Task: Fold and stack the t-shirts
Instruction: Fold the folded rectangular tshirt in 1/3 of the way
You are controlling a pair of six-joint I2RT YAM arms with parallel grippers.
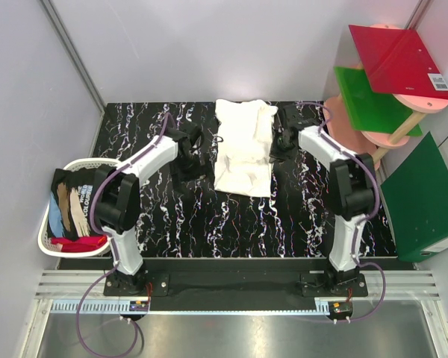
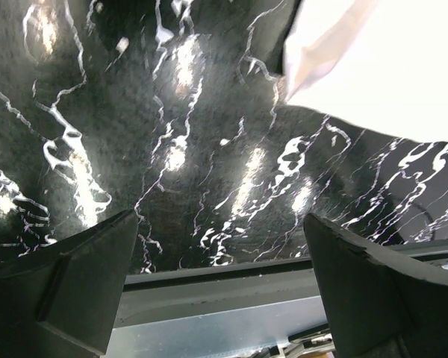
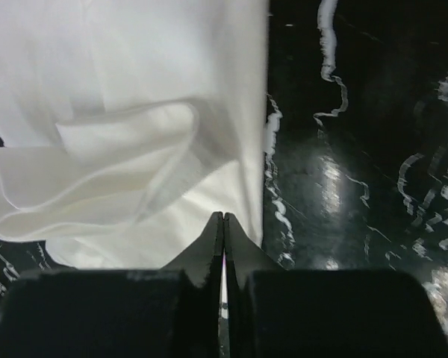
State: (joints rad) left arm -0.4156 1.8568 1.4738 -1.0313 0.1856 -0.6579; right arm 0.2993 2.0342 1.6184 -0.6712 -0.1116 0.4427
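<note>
One cream t-shirt (image 1: 244, 149) on table (image 1: 209, 224), two tees (image 1: 73, 205) in one basket (image 1: 45, 231).

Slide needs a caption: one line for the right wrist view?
Right gripper, fingers shut, at the edge of a rumpled cream t-shirt on the black marbled table.

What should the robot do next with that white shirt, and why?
Probably move the left gripper sideways to the edge of the cream-white t-shirt and close on it. It hangs open over the bare table beside the cloth, while the right gripper is shut at the shirt's other edge.
</note>
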